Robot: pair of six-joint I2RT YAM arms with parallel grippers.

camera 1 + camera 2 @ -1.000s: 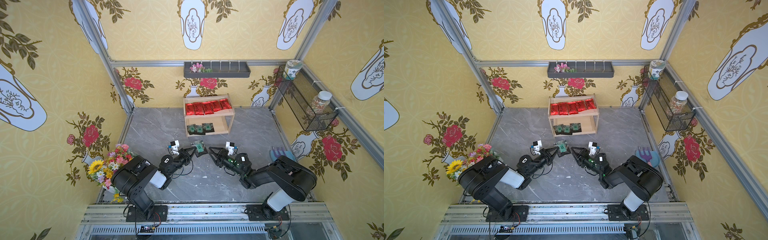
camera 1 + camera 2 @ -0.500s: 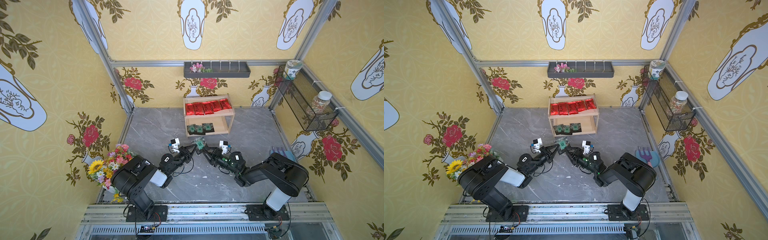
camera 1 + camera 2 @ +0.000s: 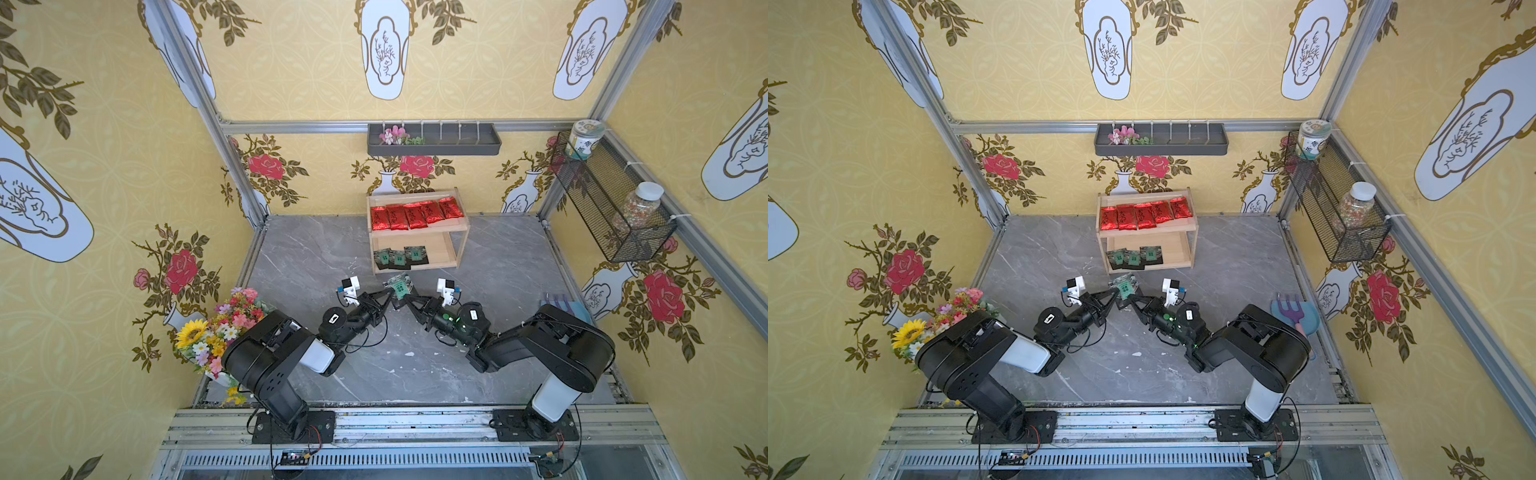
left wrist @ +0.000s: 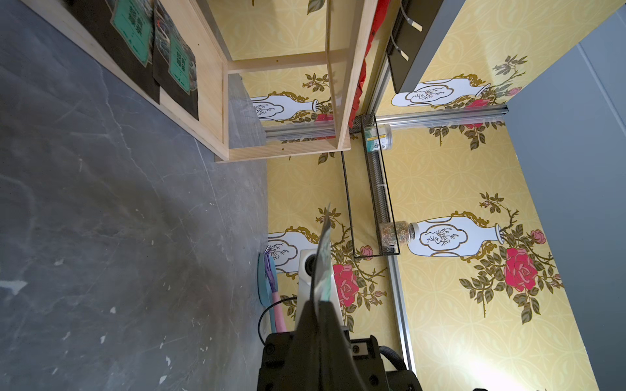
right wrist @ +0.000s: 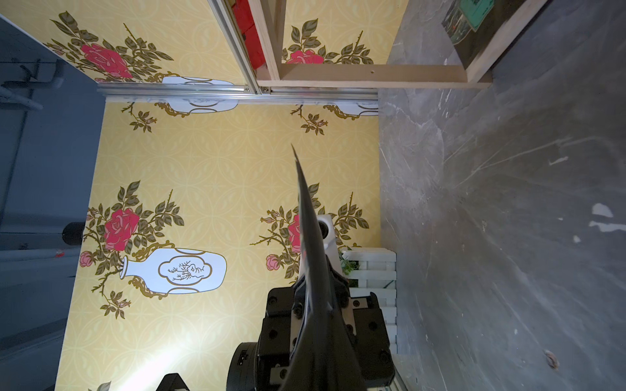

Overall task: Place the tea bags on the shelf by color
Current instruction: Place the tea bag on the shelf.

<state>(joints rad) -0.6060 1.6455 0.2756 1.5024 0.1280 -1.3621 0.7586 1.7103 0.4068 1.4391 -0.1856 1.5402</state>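
Tools: left gripper point(image 3: 390, 296) and right gripper point(image 3: 409, 299) are both clamped on one green-labelled tea bag point(image 3: 400, 286), held just before the shelf point(image 3: 464, 245). Step is judged a hand-over. Next, one grip is to be released and the bag laid by the three green packets point(image 3: 400, 257) on the lower board point(image 3: 444, 254).

red sachets point(image 3: 417, 216): upper tier | green packets point(image 3: 400, 257): lower | fourth packet point(image 3: 400, 287): aloft before shelf point(image 3: 444, 252)

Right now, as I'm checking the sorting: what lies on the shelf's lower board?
Three overlapping dark packets with green labels near the lower board's front edge. Its rear is covered by the upper board, so anything there is unseen.
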